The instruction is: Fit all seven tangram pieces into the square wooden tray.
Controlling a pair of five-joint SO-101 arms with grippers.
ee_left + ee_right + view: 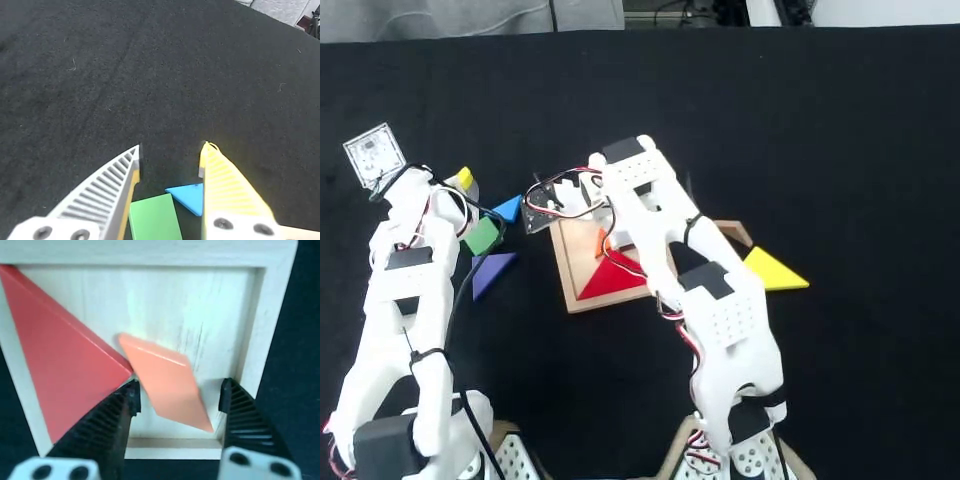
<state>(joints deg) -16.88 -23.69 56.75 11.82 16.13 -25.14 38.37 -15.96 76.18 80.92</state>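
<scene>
The orange parallelogram (167,390) lay in the square wooden tray (272,315), just beside the red triangle (60,360). It was judged to be a thin, rigid, light wooden block with a smooth painted face, likely to slip if pinched at its points. The two long parallel edges offered the better hold. The right gripper (180,390) straddled it with jaws wide apart, gripping nothing. The left gripper (170,152) was likewise spread and empty above the green piece (155,217) and blue triangle (189,196).

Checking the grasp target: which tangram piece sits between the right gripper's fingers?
The orange parallelogram, not the red triangle beside it in the wooden tray.
</scene>
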